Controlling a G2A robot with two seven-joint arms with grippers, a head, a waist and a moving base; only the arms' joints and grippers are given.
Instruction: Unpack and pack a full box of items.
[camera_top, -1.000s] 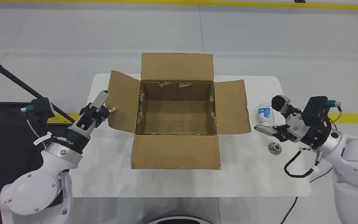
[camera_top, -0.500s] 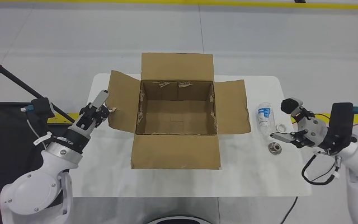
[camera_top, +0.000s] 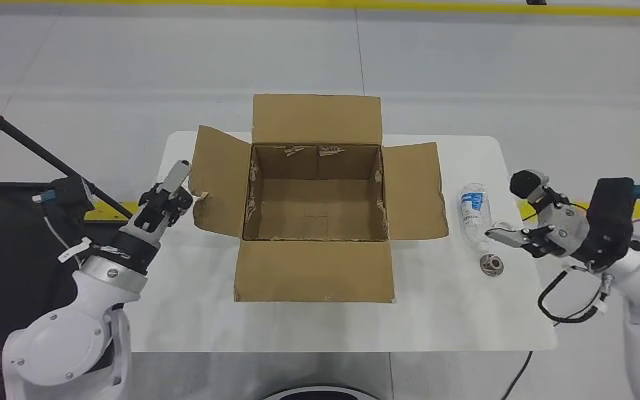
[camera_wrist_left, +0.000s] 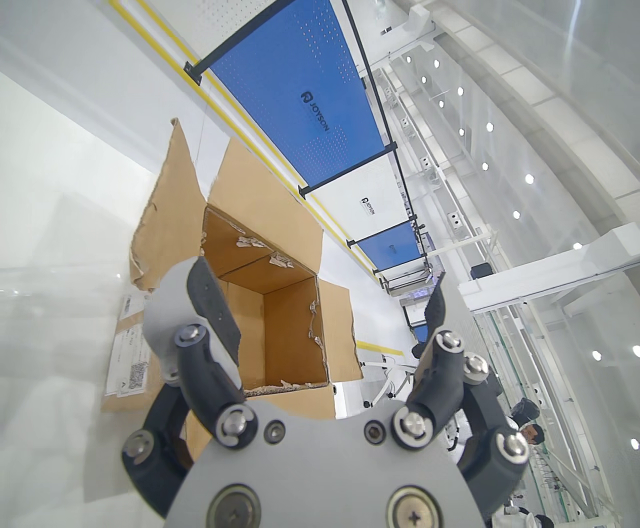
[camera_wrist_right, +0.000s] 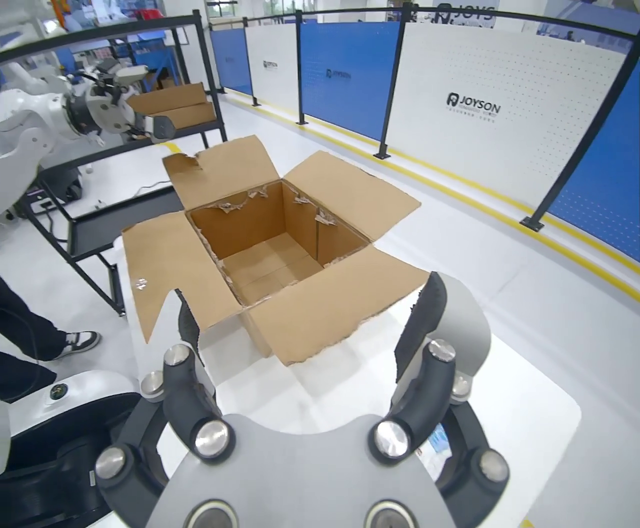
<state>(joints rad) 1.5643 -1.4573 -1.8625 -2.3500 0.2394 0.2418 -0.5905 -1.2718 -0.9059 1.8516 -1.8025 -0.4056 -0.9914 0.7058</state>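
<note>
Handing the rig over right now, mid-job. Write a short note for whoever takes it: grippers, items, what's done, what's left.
Left gripper: open, empty, by the box's left flap.
Right gripper: open, empty, beside the bottle.
Box: mid-table, all four flaps open, nothing inside.
Bottle: on its side on the table, right of the box; small round metal piece just nearer the robot.
Done: box emptied.
Left: pack bottle, metal piece and white ring back in.

Left gripper (camera_top: 186, 187) being held with jaws wide apart, arm angled forward; right gripper (camera_top: 504, 211) being held with jaws apart too, pointed leftward
</note>
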